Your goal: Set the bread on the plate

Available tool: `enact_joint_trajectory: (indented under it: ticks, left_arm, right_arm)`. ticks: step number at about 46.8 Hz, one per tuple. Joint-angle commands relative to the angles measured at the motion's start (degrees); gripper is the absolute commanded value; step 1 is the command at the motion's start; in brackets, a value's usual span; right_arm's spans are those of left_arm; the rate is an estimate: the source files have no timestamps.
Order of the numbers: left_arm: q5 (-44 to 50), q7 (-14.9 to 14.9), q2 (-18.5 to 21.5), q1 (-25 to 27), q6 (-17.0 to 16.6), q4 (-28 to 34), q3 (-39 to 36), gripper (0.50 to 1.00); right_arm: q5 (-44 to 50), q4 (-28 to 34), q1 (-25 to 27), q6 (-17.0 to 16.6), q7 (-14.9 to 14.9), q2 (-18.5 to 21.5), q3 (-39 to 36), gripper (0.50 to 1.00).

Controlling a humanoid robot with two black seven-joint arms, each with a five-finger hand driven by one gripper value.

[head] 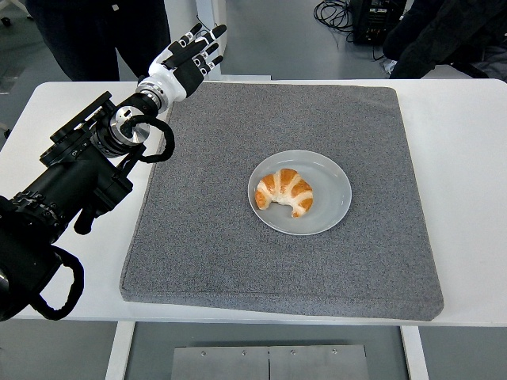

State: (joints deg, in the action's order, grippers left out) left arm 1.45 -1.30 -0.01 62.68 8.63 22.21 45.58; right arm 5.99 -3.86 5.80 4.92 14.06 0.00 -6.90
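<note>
A golden croissant with pale stripes (285,192) lies on the light grey round plate (331,202), left of the plate's middle. The plate rests on the grey foam mat (238,253), a little right of centre. My left hand (188,57) is over the mat's far left corner, well away from the plate. Its fingers (207,38) are spread and hold nothing. The black left arm (79,166) runs back to the lower left over the table. My right arm is out of the picture.
The mat covers most of the white table (467,158), leaving bare strips at left and right. A person in dark clothes (95,32) stands behind the far left edge. Dark equipment and cables (372,20) sit on the floor beyond.
</note>
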Motion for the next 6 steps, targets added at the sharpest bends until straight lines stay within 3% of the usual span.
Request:
enact_joint_trajectory:
  ticks: [1, 6]
  left_arm:
    - [0.0, 0.1, 0.0, 0.0, 0.0, 0.0, 0.0, 1.000]
    - [0.0, 0.1, 0.0, 0.0, -0.1, 0.0, 0.0, 1.000]
  right_arm:
    - [0.0, 0.0, 0.0, 0.0, 0.0, 0.0, 0.0, 1.000]
    - [0.0, 0.0, 0.0, 0.0, 0.0, 0.0, 0.0, 1.000]
